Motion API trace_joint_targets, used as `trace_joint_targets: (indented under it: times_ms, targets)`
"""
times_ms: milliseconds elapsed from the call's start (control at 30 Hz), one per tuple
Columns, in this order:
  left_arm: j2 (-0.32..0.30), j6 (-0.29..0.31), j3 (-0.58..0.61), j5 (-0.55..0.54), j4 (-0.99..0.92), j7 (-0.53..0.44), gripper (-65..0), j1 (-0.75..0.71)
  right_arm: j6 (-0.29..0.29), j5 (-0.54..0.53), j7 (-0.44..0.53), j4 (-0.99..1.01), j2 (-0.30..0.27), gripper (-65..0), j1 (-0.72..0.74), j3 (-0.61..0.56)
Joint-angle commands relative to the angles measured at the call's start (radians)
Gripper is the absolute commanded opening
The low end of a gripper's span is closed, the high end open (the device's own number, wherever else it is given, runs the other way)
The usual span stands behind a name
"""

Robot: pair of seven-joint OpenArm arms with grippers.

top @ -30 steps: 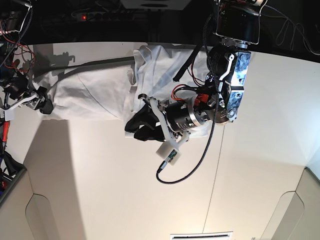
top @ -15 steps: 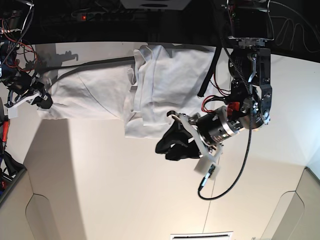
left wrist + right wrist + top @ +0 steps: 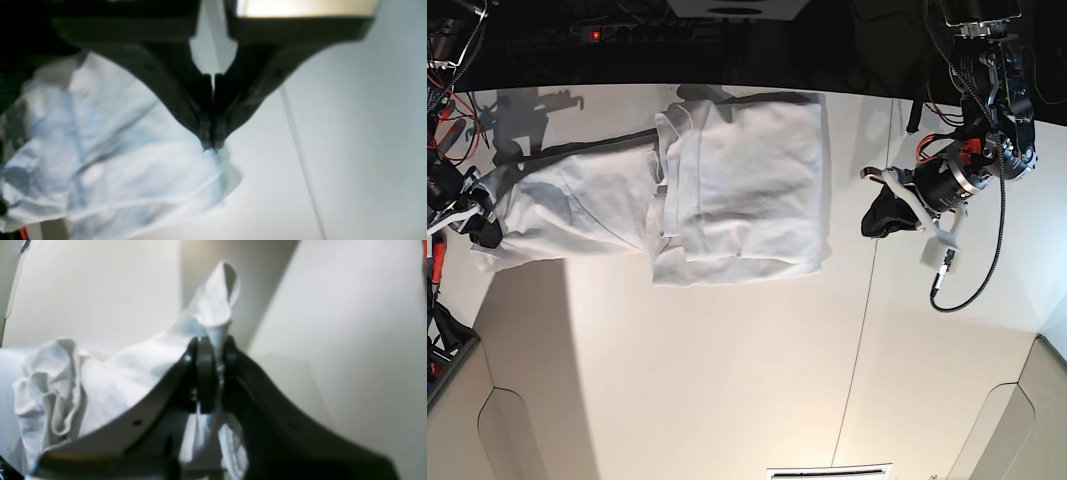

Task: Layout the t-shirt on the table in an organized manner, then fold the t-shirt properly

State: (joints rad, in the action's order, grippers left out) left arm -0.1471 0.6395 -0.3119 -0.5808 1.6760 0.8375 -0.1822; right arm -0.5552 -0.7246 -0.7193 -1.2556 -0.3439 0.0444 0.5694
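The white t-shirt (image 3: 747, 180) lies across the far part of the white table (image 3: 727, 370), with its right half spread as a flat rectangle and its left half stretched out to the left. My right gripper (image 3: 482, 228) is shut on the shirt's left end. In the right wrist view the cloth (image 3: 133, 366) is pinched at that gripper (image 3: 215, 343) and sticks up past it. My left gripper (image 3: 872, 218) is shut and empty, to the right of the shirt and apart from it. In the left wrist view this gripper (image 3: 210, 146) has its jaws pressed together, and the shirt (image 3: 116, 166) lies below and to the left.
A thin dark seam (image 3: 859, 330) runs down the table right of the shirt. A black cable loop (image 3: 967, 285) hangs from the left arm. Wires and electronics (image 3: 447, 60) crowd the far left edge. Grey panels sit at the near corners (image 3: 517, 430).
My left arm has swung right, off the shirt and past its right edge, with its gripper shut. The shirt's right half now lies flat and uncovered. My right gripper has pulled the left end slightly left.
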Motion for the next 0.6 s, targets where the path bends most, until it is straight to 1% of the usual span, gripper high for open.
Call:
trace_joint_targets:
  times_ms: [0, 100, 167, 233, 300, 433, 500, 567]
  targets:
    - [-0.006, 0.008, -0.001, -0.017, 0.017, -0.021, -65.0, 0.005, -0.006, -0.022, 0.008, -0.027, -0.019, -65.0, 0.014, 0.007]
    - [-0.005, 0.007, 0.01, -0.006, 0.015, -0.019, -65.0, -0.01, -0.007, -0.089, -0.046, -0.043, -0.019, -65.0, 0.013, 0.007]
    - [-0.005, 0.005, 0.03, -0.002, 0.013, -0.013, -65.0, -0.012, -0.009, -0.175, -0.103, -0.054, -0.019, -65.0, 0.013, 0.007]
    - [-0.005, -0.024, 0.061, -0.002, 0.013, 0.001, -65.0, -0.013, -0.029, -0.235, -0.16, -0.077, -0.018, -65.0, 0.013, 0.007]
    - [-0.005, -0.045, 0.098, 0.015, 0.013, 0.029, -65.0, -0.012, -0.029, -0.253, -0.178, -0.121, -0.005, -65.0, 0.01, 0.007]
    - [-0.005, -0.087, 0.178, 0.1, 0.01, 0.034, -65.0, -0.018, -0.029, -0.252, -0.186, -0.268, 0.063, -65.0, 0.01, 0.007]
    - [-0.005, -0.107, 0.212, 0.116, 0.009, 0.034, -65.0, -0.018, -0.029, -0.256, -0.206, -0.353, 0.107, -65.0, 0.01, 0.005]
    - [-0.005, -0.114, 0.235, 0.122, 0.009, 0.02, -65.0, -0.018, -0.029, -0.266, -0.229, -0.431, 0.15, -65.0, 0.01, -0.001]
